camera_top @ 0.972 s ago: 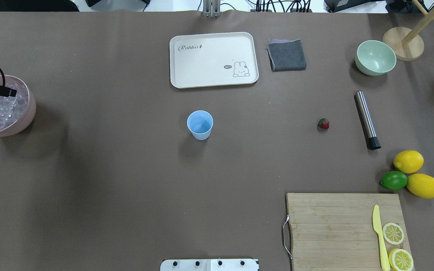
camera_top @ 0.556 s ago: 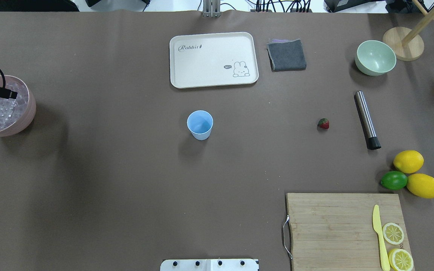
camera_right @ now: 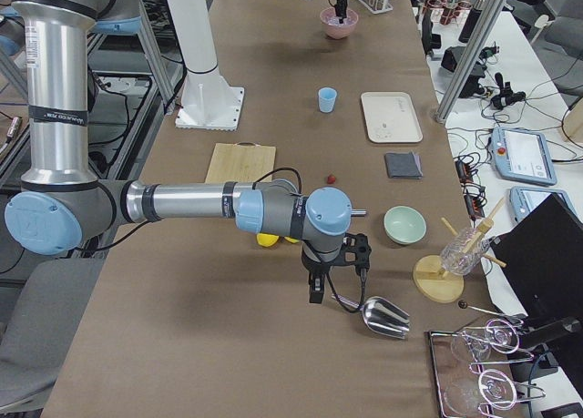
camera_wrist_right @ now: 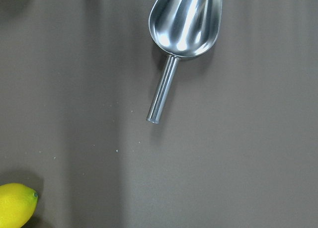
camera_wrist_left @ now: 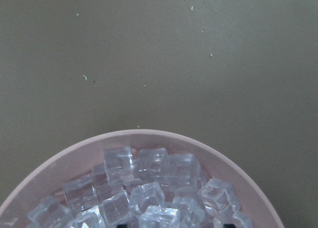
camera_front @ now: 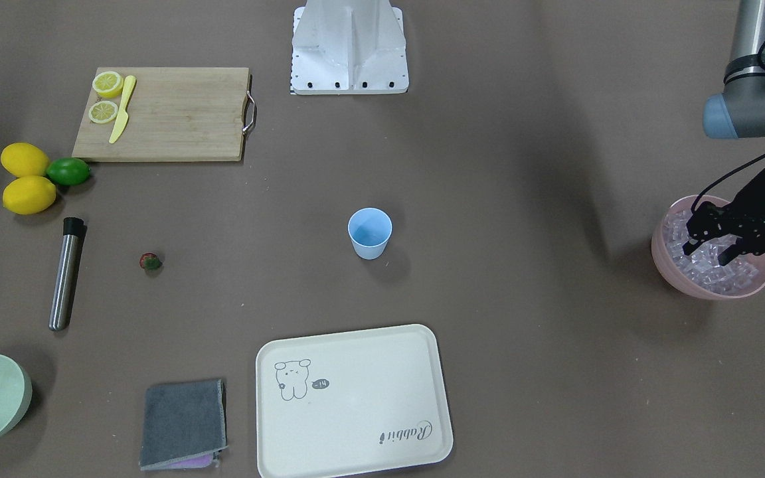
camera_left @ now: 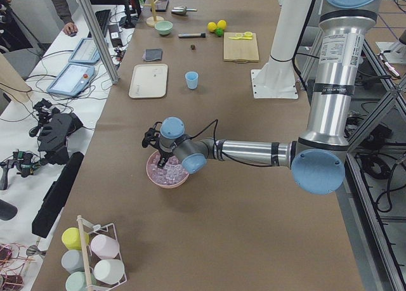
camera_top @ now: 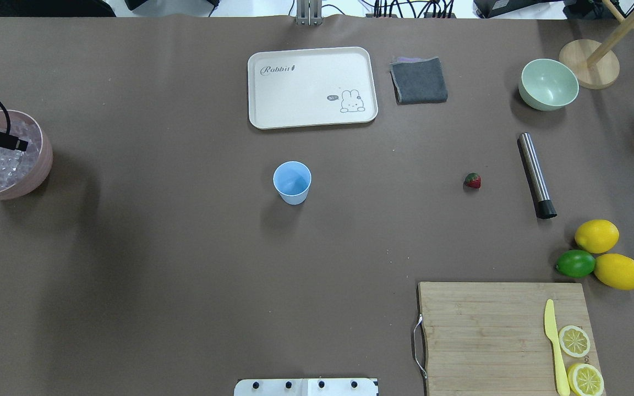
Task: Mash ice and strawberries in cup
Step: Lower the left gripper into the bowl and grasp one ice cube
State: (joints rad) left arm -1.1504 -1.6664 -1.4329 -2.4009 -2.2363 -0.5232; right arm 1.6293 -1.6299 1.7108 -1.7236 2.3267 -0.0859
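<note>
The left gripper [camera_front: 708, 251] hung with its fingers spread apart, tips down among the ice [camera_wrist_left: 149, 193], gripping nothing that could be made out; the cubes, too many to count, lay heaped in one pink bowl [camera_front: 665, 263] at the bench's [camera_top: 157, 247] left end. One light-blue cup [camera_top: 292, 182] stood upright mid-bench, well apart from that bowl, with open bench between them; one strawberry [camera_top: 473, 180] lay alone further right, near one steel rod with a black tip [camera_top: 535, 173]. Beyond the cup sat one cream tray [camera_top: 311, 88], one folded grey cloth [camera_top: 419, 80] and one pale green bowl [camera_top: 548, 83]. Two lemons [camera_top: 596, 236] touched one lime [camera_top: 575, 263]; one wooden cutting board [camera_top: 487, 330] carried one yellow knife [camera_top: 553, 344] and two lemon slices [camera_top: 574, 340]. The right gripper [camera_right: 315, 295] hovered beside one metal scoop [camera_wrist_right: 186, 19]; it was spread wide open.
</note>
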